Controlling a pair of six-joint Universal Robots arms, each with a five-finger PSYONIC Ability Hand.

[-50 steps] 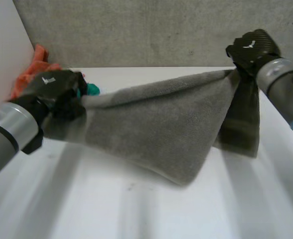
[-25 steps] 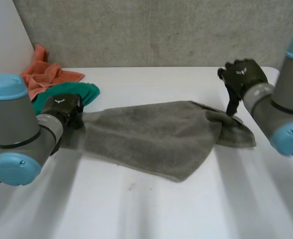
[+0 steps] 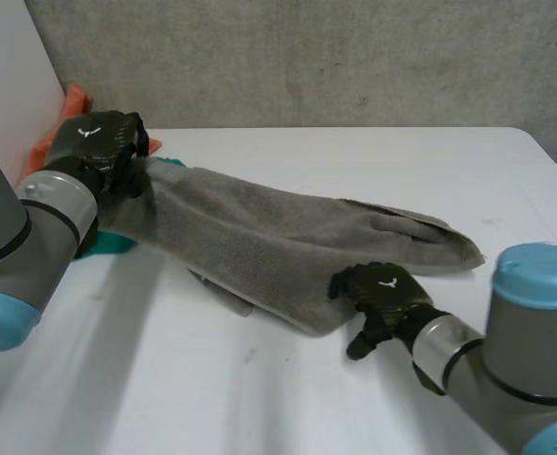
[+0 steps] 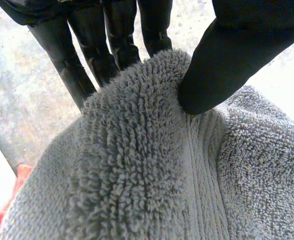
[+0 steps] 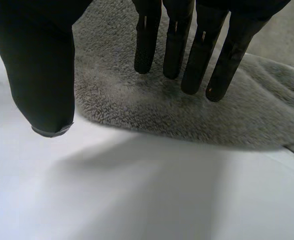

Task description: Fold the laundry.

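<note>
Grey terry-cloth towel (image 3: 269,242) draped across the white worktop (image 3: 212,398). Left hand (image 3: 97,144) pinches one raised end between thumb and fingers (image 4: 117,35). Right hand (image 3: 385,289) holds straight, spread fingers (image 5: 177,45) at the near edge. Advised: grip that edge squarely before folding.

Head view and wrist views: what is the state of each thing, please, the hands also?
grey towel: rumpled, one end held up, the rest lying on the table.
left hand: shut on the towel's end, thumb against fingers.
right hand: open, fingers straight at the towel's near edge.
orange cloth: crumpled.
teal cloth: partly covered.
</note>
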